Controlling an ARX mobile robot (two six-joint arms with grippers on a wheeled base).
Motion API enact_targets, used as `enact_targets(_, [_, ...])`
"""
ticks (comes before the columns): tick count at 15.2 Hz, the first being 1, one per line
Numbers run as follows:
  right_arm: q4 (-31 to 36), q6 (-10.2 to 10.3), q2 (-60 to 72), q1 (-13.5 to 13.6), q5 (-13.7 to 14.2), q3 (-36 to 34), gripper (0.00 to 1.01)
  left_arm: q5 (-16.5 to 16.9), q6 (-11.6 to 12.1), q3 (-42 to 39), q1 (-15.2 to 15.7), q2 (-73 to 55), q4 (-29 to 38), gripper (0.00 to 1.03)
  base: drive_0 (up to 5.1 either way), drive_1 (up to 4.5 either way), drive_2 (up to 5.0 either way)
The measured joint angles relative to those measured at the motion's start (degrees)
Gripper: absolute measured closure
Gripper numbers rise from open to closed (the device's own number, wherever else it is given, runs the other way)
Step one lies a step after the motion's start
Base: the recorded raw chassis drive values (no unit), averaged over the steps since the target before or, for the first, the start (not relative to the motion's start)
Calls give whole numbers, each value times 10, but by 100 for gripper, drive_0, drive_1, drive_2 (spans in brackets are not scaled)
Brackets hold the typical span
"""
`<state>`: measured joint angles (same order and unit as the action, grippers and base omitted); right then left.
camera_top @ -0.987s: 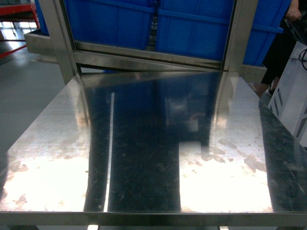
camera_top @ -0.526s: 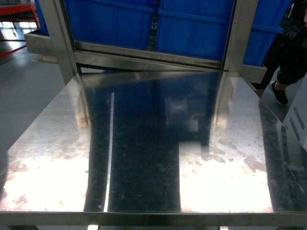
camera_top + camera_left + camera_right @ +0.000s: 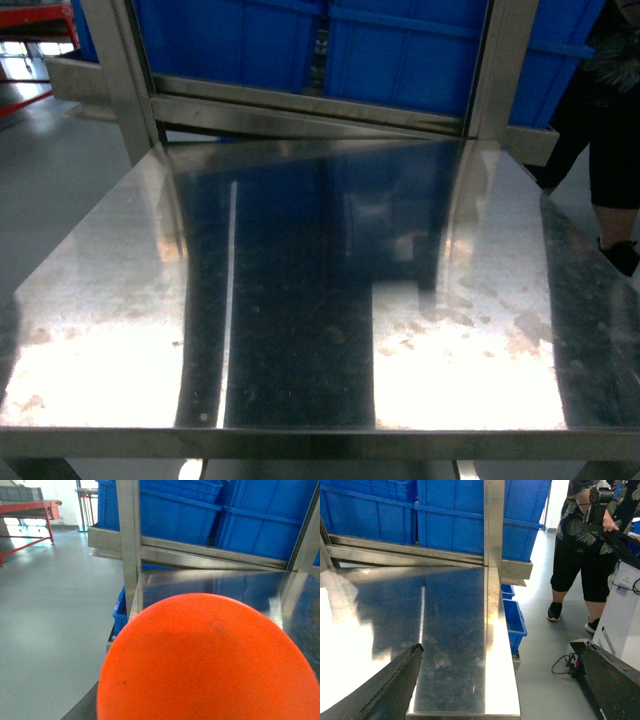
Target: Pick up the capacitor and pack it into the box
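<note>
No box shows in any view. The right gripper (image 3: 500, 680) stands wide apart and holds nothing: one dark finger (image 3: 385, 690) hangs over the front right corner of the tabletop (image 3: 300, 300), the other beyond its right edge, over the floor (image 3: 545, 660). The left gripper holds the capacitor, an orange disc (image 3: 207, 660) that fills the lower part of the left wrist view. Blue bins (image 3: 400, 50) sit on a steel rack (image 3: 300, 110) along the tabletop's far edge. A person (image 3: 585, 545) in black stands past the right edge.

Steel table (image 3: 300, 300); blue bins (image 3: 400, 50) behind; person (image 3: 615, 130) right.
</note>
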<state>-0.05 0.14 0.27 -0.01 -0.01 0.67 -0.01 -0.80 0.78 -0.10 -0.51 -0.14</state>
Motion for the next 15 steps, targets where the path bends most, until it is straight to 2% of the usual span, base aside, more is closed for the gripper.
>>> enact_targets(15, [-2, 0, 0, 0, 0, 0, 3, 0, 2, 0, 0, 0, -3, 59, 0, 0, 0])
